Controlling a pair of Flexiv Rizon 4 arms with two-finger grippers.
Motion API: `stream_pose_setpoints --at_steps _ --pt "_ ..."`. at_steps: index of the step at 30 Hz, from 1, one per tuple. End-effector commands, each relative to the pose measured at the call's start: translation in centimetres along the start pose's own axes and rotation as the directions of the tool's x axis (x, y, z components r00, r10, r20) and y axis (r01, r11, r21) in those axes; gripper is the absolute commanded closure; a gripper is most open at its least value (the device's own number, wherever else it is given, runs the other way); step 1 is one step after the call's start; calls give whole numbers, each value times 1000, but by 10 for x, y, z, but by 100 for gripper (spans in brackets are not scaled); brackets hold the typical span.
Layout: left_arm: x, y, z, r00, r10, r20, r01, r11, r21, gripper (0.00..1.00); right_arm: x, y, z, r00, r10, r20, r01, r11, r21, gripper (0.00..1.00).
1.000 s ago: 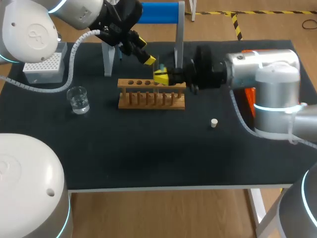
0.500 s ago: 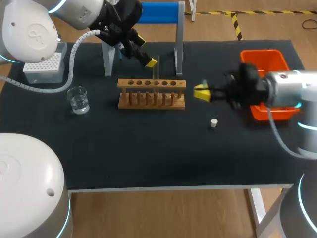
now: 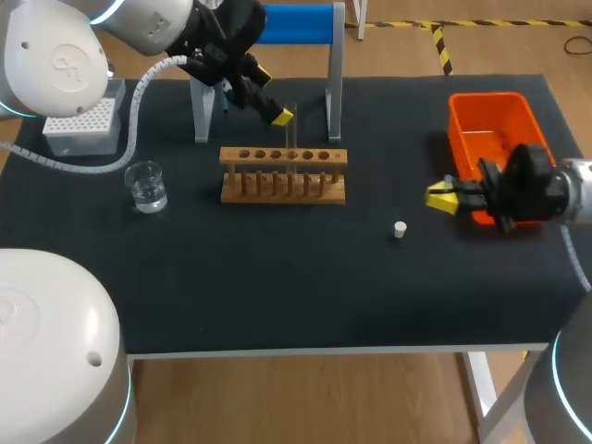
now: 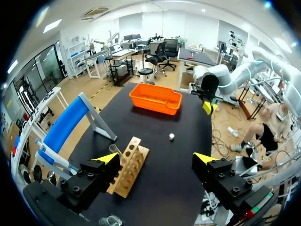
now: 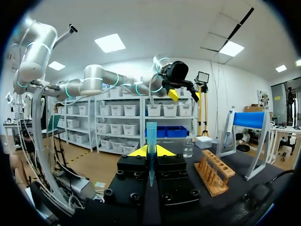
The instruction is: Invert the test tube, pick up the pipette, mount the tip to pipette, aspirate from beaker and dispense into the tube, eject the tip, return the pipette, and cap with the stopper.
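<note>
A clear test tube [image 3: 291, 139] stands upright in the wooden rack [image 3: 282, 176]. My left gripper [image 3: 268, 100] hangs open above and behind the rack, near the tube's top; in its own view the rack [image 4: 129, 165] and tube lie ahead between the spread fingers [image 4: 110, 157]. My right gripper [image 3: 442, 197] hovers beside the orange bin [image 3: 490, 116], shut on a slim blue pipette tip [image 5: 151, 132] held upright. The white stopper [image 3: 400, 229] lies on the mat. The pipette [image 4: 51, 155] hangs on the blue stand [image 3: 296, 23].
A glass beaker [image 3: 146, 185] of water sits left of the rack. The white tip box [image 3: 83, 125] is at the back left. The stand's grey legs [image 3: 335, 74] rise just behind the rack. Open mat lies toward the front edge.
My right gripper has drawn back from the rack to the right, ending beside the orange bin. The left gripper's fingers spread wider, and it stays behind the rack.
</note>
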State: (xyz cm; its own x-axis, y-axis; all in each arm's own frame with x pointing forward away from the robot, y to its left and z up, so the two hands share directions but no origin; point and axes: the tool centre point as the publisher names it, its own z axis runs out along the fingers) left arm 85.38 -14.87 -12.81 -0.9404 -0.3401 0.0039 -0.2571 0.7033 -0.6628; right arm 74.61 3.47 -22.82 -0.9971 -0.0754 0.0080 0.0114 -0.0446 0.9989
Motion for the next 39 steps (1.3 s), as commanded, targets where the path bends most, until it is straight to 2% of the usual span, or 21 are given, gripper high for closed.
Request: stream_pose_setpoints --at_steps 1,12,35,39 --pt "0 0 -1 1000 -1 -1 1 1000 -4 0 4 -5 -22 1000 0 -12 0 1000 1 100" --pt "0 0 -1 1000 -1 -1 1 1000 -4 0 7 -19 -40 1000 25 -6 -25 1000 14 100" --pt "0 0 -1 1000 -1 -1 1 1000 -4 0 7 -21 -39 999 40 -2 -40 999 11 100" --pt "-22 23 -10 999 -40 35 41 999 -21 0 7 -21 -39 999 40 -2 -40 999 11 100"
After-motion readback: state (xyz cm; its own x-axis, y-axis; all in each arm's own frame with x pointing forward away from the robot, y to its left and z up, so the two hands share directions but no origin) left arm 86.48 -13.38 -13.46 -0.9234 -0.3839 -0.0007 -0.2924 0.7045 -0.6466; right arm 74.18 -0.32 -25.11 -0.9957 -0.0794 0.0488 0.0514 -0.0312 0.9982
